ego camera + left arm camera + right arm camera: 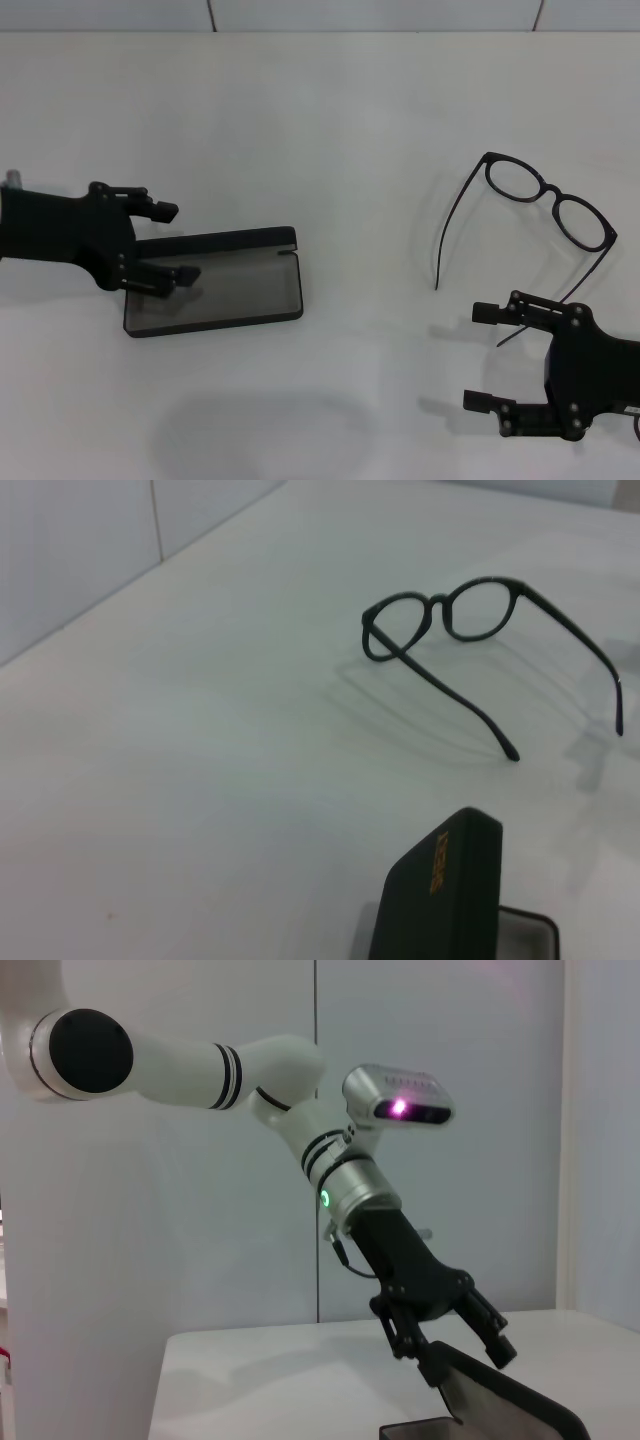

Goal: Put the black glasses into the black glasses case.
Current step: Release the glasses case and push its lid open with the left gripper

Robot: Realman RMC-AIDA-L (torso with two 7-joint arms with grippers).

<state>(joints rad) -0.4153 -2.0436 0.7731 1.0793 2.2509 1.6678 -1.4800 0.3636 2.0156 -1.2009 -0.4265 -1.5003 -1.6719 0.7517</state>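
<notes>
Our left hand [172, 242] sits at the hinge end of the black glasses case [215, 283], fingers spread. One finger [160, 210] reaches past the raised lid's far side and the other [175, 274] lies over the grey-lined tray, so the lid stands between them. We cannot tell whether either finger touches it. From the right wrist view the same hand [470, 1345] straddles the upright lid [500, 1395]. Our right hand [485, 357] hovers low over the white bench [330, 130], released, with nothing between its fingers. Just beyond it the black glasses [545, 200] rest unfolded on the bench, one temple tip near its upper finger, well apart from the case.
</notes>
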